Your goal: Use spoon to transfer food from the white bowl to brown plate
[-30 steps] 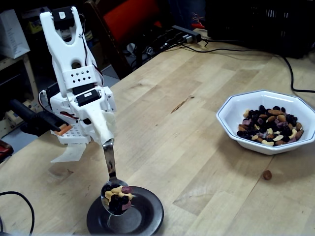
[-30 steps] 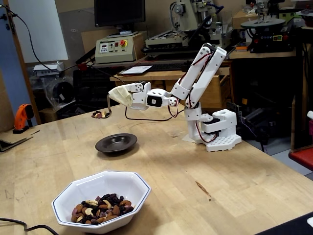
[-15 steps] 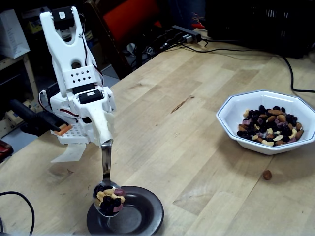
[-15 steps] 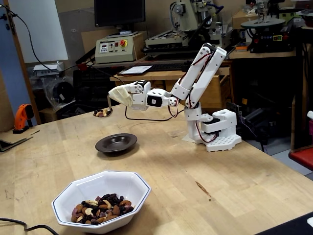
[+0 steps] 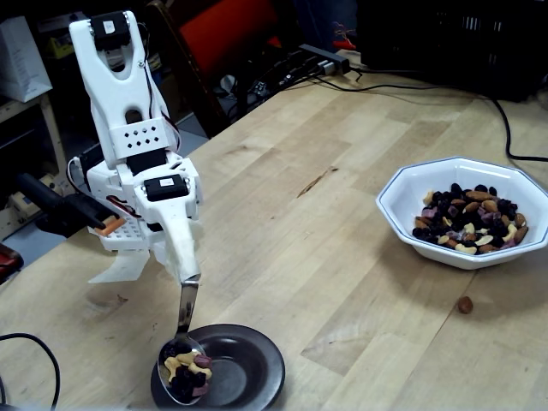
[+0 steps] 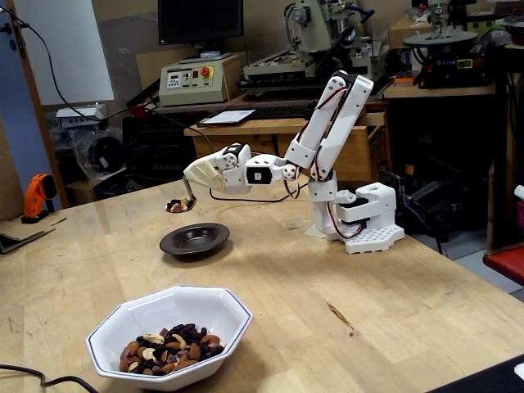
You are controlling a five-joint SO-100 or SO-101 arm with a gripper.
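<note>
The white arm is reaching out over the wooden surface, and its pincer is pinching the spoon by the upper end of the handle, with the handle running down and out from the fingers. In one fixed view the pincer is showing as a pale, wrapped shape at the end of the arm, with the spoon hanging below it.

The spoon's oval end is carrying a heap of food: pale cashews, dark raisins and a pinkish piece. In that view the loaded end is sitting over the left rim of the brown plate. In the other fixed view the load is hanging above and a little behind the plate, clear of it and not touching. The plate's sunken centre is looking bare and glossy in both fixed views.

The white bowl is standing well apart from the plate, at the right of the surface in one fixed view and at the near edge in the other. It is holding a mound of nuts and raisins, gathered toward one side of the bowl. One stray almond is lying on the wood just beside the bowl.

A black cable is trailing across the surface behind the bowl.
</note>
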